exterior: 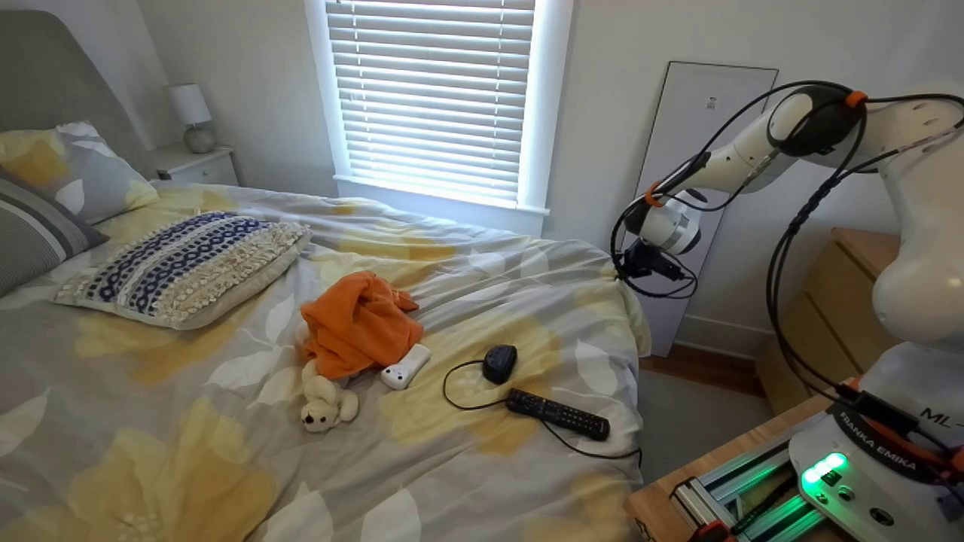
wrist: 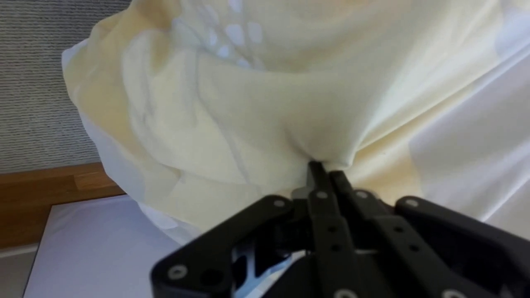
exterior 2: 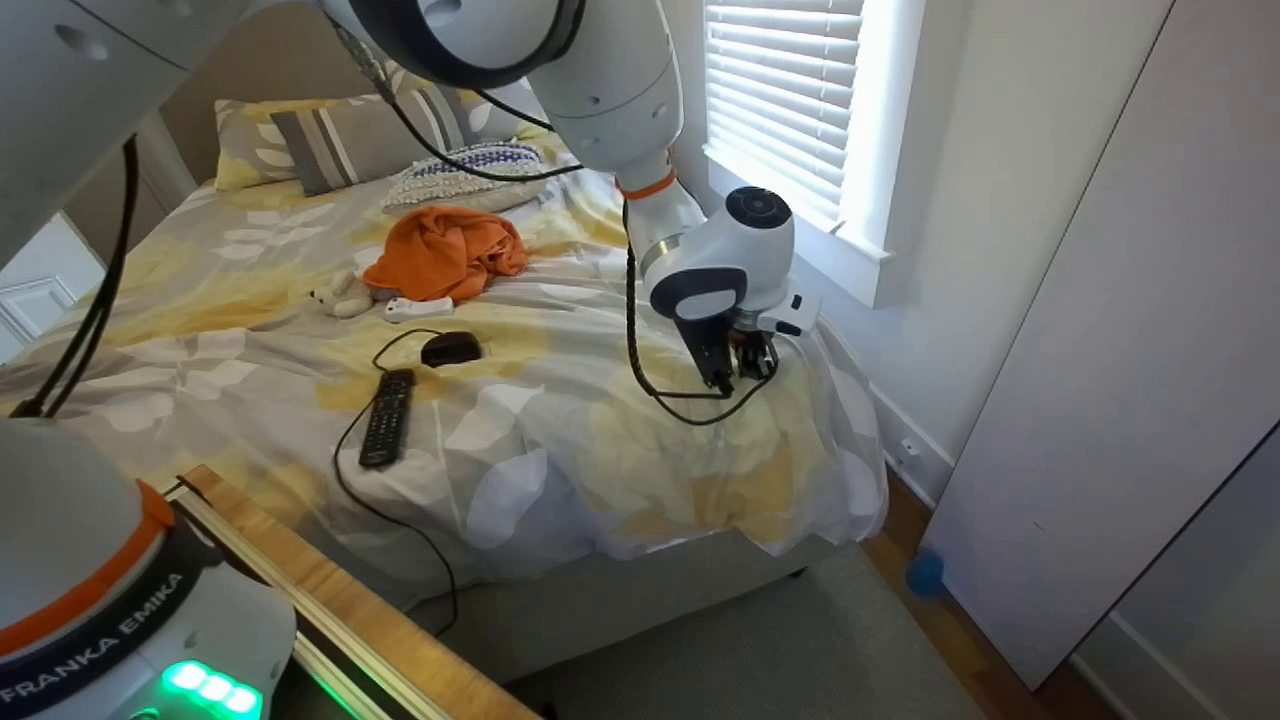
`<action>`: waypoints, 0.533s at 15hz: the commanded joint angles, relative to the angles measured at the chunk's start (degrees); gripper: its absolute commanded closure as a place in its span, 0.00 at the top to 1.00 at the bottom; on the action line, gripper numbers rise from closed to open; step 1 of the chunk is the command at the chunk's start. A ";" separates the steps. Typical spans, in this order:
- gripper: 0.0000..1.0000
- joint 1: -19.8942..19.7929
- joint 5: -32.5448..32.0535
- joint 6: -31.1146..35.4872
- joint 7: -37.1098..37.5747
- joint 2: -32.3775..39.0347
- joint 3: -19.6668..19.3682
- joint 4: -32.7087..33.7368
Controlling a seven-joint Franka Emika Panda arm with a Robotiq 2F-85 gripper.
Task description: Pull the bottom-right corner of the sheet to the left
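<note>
Ribbed carpet, sheet puckered in gripper

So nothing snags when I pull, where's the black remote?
In an exterior view, the remote lies right of centre on the sheet, just below the black corded gadget.

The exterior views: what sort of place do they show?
Most likely a bedroom: it has a bed covered with a flowered sheet, several pillows, and a lamp on a nightstand.
</note>
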 commanded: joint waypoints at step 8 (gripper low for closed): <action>0.01 4.56 -1.88 -10.10 1.68 -25.37 -2.07 -22.71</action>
